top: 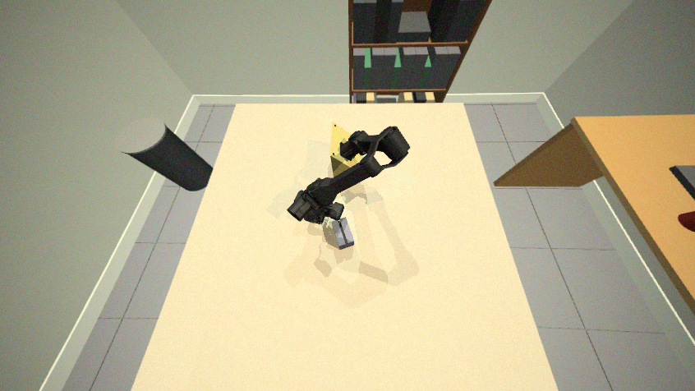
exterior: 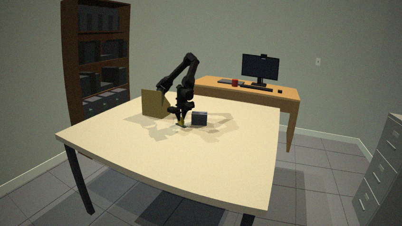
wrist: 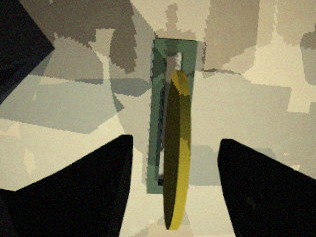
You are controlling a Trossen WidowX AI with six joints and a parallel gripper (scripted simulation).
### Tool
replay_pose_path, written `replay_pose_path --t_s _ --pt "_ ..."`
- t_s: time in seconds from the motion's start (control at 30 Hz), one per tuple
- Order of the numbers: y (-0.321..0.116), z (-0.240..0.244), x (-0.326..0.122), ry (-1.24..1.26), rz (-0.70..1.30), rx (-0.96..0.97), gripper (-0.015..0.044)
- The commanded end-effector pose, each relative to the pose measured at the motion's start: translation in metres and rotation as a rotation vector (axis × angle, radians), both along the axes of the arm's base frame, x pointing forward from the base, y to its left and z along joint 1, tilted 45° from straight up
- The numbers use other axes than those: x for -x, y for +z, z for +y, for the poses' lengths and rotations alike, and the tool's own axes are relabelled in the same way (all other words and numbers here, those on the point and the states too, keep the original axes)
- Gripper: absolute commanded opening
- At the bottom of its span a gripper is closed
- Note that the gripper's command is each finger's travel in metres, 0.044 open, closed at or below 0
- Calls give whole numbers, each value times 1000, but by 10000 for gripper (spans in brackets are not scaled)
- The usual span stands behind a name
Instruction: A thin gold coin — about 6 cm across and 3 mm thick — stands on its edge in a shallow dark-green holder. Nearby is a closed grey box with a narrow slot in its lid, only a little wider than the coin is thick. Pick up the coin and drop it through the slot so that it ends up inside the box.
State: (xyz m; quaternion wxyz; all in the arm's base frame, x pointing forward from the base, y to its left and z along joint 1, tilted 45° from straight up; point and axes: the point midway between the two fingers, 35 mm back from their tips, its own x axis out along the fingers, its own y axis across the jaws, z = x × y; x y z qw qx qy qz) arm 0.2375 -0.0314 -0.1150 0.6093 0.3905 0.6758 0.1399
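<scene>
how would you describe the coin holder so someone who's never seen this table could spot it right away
Start at the cream table and find the black robot arm; its gripper points straight down just left of the grey slotted box. Directly under that gripper lies the dark-green holder, a shallow narrow strip flat on the table. Unlike the taller grey box and tan block, it carries a gold coin standing on edge.
</scene>
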Motion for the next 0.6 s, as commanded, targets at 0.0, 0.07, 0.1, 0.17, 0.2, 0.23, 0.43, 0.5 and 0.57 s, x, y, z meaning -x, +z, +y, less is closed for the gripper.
replay_pose_path --t_s 0.0,0.07,0.1,0.17,0.2,0.23,0.43,0.5,0.57 --pt "-4 6 2 -4 9 -7 161" --pt "-6 8 2 -4 9 -8 161" --pt "-7 9 2 -3 9 -8 161" --pt "-10 12 2 -3 9 -9 161" --pt "-11 13 2 -3 9 -9 161" --pt "-12 14 2 -3 9 -9 161" --pt "-18 21 3 -3 9 -11 161" --pt "-19 23 3 -3 9 -11 161" --pt "-19 23 3 -3 9 -11 134"
